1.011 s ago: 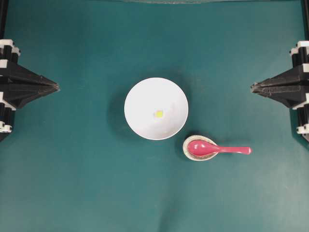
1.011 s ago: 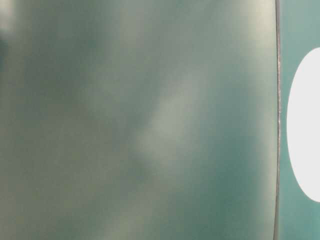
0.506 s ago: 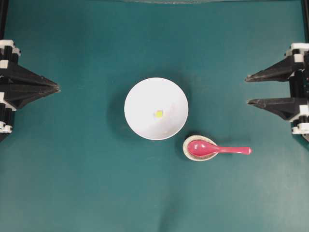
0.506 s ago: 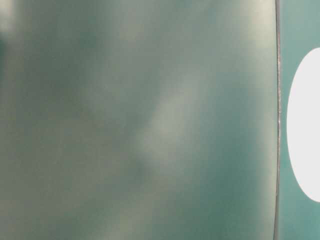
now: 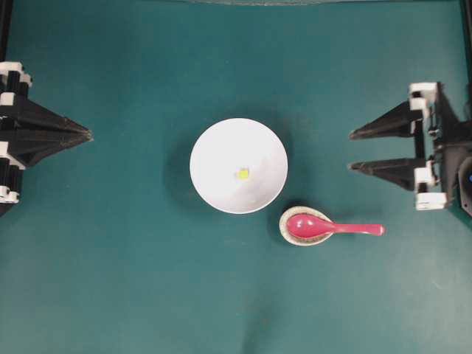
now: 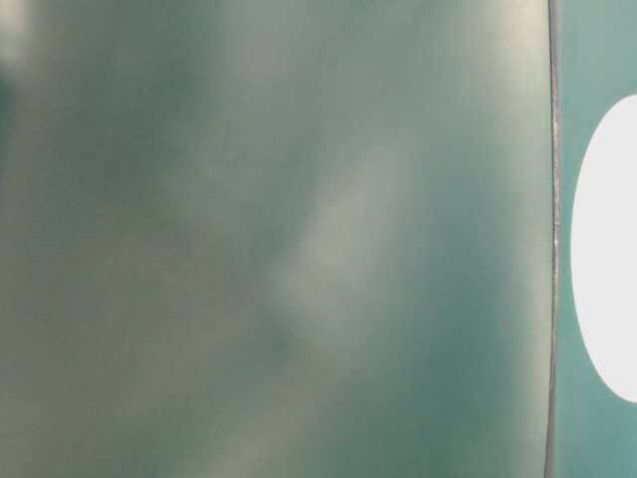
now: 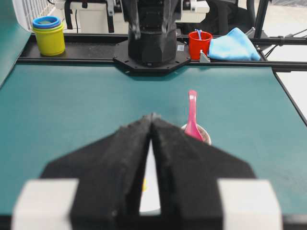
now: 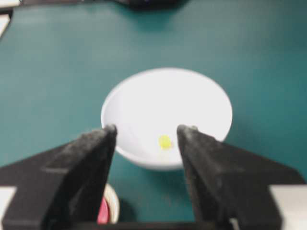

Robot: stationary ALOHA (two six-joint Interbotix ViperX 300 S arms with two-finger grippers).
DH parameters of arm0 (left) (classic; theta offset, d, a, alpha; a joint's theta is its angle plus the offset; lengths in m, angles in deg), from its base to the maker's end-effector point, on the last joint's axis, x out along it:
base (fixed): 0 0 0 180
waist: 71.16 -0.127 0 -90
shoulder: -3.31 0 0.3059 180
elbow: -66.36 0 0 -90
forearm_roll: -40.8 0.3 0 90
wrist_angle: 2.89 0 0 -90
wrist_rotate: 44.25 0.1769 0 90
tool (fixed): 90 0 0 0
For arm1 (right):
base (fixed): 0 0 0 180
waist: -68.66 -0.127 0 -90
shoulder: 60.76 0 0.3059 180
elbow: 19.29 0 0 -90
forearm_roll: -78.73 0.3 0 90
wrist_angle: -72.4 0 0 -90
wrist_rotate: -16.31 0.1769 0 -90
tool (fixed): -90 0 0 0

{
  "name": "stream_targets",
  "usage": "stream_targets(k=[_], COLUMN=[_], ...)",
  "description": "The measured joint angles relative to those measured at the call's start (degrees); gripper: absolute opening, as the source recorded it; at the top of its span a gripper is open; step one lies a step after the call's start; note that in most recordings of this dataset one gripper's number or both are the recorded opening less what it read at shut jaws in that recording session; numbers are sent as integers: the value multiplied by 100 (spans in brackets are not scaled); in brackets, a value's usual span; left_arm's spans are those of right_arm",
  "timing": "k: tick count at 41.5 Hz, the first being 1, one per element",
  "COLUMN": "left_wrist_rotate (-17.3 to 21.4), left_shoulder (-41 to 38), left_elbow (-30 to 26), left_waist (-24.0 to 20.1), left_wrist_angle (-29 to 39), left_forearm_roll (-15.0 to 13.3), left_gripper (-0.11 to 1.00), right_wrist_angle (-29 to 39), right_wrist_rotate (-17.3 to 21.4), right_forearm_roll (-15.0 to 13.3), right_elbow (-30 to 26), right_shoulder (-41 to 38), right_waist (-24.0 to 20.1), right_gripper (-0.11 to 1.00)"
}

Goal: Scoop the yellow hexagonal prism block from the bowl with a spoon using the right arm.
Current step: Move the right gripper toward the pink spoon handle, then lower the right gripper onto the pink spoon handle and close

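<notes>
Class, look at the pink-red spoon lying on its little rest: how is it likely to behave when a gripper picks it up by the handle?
The spoon looks glossy, so it may slip between the fingers. It seems rigid, probably not bending. Its scoop sits in the spoon rest while the thin handle sticks out over the table, so the heavier scoop end may droop once lifted.

Teal table [image 5: 110,280], white bowl [image 5: 221,147] at centre, speckled spoon rest [image 5: 295,237] just beside

A teal mat is covering the bench [image 5: 110,258]. Along its far edge, stacked yellow and blue cups [image 7: 48,34], a red cup [image 7: 199,44] and a light blue cloth [image 7: 233,45] are sitting on a black ledge.
</notes>
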Motion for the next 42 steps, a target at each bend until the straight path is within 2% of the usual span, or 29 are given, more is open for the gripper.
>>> stream_targets(k=[14,20,31,42], left_wrist_rotate=[0,-9,-97,-97], left_shoulder=[0,0,0,0], left_elbow=[-9,0,0,0], left_waist=[0,0,0,0], left_wrist_angle=[79,105,149,193], left_forearm_roll=[0,0,0,0], left_gripper=[8,8,8,8], right_wrist_angle=[0,-132,-1046,-2470], right_wrist_rotate=[290,308,308,316], right_forearm_roll=[97,132,352,949], right_elbow=[-9,-9,387,1046], right_shoulder=[-923,-1160,-1310,-1459], right_waist=[-26,-237,-870,-1424], right_gripper=[58,58,58,58])
